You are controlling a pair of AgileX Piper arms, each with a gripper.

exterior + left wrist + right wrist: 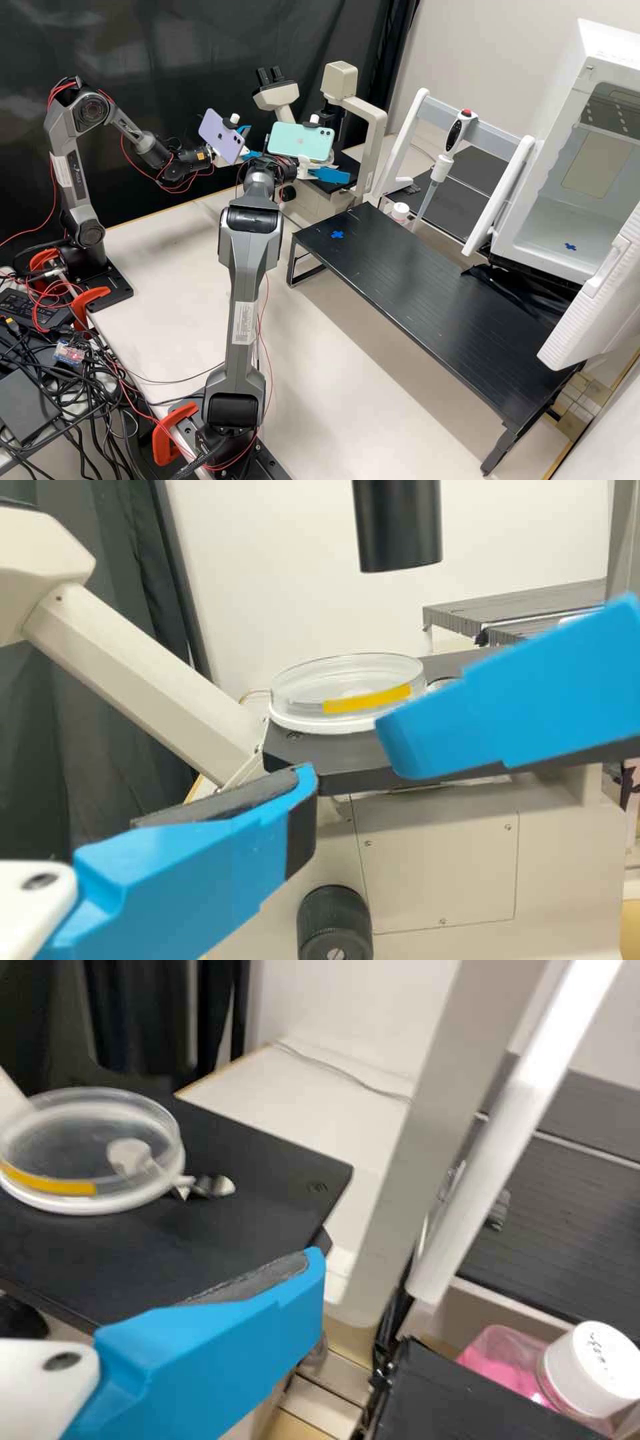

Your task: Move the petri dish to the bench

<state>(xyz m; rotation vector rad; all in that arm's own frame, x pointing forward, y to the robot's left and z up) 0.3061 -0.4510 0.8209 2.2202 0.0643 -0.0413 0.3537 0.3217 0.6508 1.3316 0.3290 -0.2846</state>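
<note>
Petri dish [347, 692], yellow-taped, on microscope stage [270, 1165]; black condenser [398, 530] overhead. Left gripper [247, 143] near it, fingers wide apart, empty. Right gripper [333, 175] open, nothing held. White-capped bottle [592, 1370] beside black riser [427, 287].

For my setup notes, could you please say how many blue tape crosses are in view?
2. One blue tape cross is on the long black raised bench; the other lies inside the open white boxy cabinet, on its floor. More may be hidden.
</note>
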